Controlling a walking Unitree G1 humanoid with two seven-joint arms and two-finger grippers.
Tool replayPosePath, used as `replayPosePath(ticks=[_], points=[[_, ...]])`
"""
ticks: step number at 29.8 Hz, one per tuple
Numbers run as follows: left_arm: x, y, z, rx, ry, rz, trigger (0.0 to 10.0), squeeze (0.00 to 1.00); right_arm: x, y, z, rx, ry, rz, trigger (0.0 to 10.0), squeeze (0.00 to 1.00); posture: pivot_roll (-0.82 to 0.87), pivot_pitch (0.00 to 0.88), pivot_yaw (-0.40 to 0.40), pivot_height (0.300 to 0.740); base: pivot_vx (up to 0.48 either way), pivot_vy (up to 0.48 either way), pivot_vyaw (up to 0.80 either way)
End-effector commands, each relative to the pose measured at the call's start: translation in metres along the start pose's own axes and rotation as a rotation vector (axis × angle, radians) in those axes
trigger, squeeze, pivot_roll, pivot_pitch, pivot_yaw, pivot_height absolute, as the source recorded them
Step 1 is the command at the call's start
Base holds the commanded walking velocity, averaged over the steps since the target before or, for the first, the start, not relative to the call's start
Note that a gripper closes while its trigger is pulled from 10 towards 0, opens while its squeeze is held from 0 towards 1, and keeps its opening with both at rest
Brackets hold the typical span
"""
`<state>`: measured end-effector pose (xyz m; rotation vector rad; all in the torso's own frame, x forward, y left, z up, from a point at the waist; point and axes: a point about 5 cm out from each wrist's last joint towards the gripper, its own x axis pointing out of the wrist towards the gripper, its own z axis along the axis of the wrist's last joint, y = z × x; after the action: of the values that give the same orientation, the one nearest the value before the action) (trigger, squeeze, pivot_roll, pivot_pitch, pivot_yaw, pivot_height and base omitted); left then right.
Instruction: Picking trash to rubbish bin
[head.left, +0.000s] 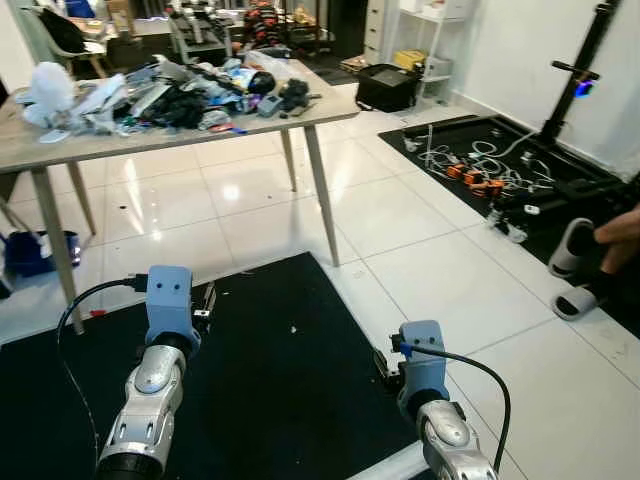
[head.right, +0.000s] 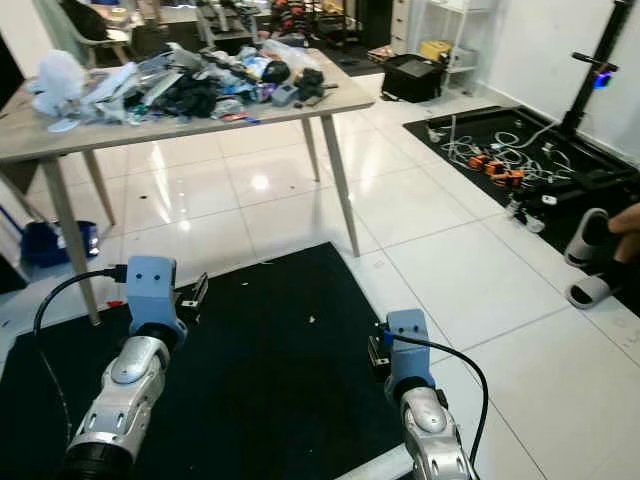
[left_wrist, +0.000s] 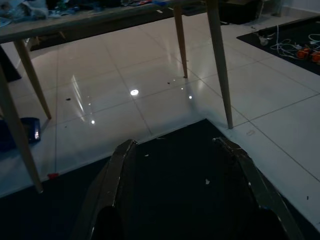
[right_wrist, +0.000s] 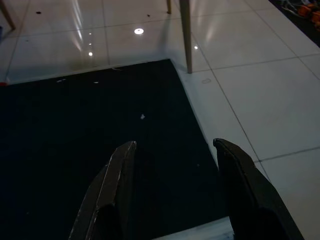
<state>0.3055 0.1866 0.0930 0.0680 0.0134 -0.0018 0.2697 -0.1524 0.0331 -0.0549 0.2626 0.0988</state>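
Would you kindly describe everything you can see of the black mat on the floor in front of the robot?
The black mat is a dark, flat, matte rectangle lying on the glossy white tiled floor. Its far corner reaches close to a leg of the wooden table. A few pale specks dot its surface. The left gripper and right gripper hover open above it.

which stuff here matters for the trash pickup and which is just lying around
For the job:
- heap of trash on the table
- small white scrap on the black mat
- left gripper, jaws open, empty, over the mat
- right gripper, jaws open, empty, over the mat's edge

Just lying about:
- cables on the far mat
- slippers by a person's leg
- blue object under the table
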Motion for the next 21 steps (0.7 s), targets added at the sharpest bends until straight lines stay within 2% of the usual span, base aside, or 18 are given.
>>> replayPosePath(ticks=[1, 6, 21], points=[[0.0006, -0.0047, -0.0021, -0.006, 0.018, -0.020, 10.0, 0.00, -0.0008, 0.0005, -0.0050, 0.004, 0.021, 0.000, 10.0, 0.00, 0.01, 0.043, 0.004, 0.740, 0.000, 0.000, 0.80], [0.0009, -0.0085, -0.0021, -0.002, 0.027, -0.035, 10.0, 0.00, 0.0020, -0.0034, -0.0044, 0.035, 0.041, -0.040, 10.0, 0.00, 0.01, 0.044, 0.005, 0.740, 0.000, 0.000, 0.80], [0.0028, -0.0132, 0.0021, 0.015, 0.017, -0.049, 10.0, 0.00, 0.0035, -0.0030, -0.0008, 0.031, 0.030, -0.034, 10.0, 0.00, 0.00, 0.048, 0.005, 0.740, 0.000, 0.000, 0.80]])
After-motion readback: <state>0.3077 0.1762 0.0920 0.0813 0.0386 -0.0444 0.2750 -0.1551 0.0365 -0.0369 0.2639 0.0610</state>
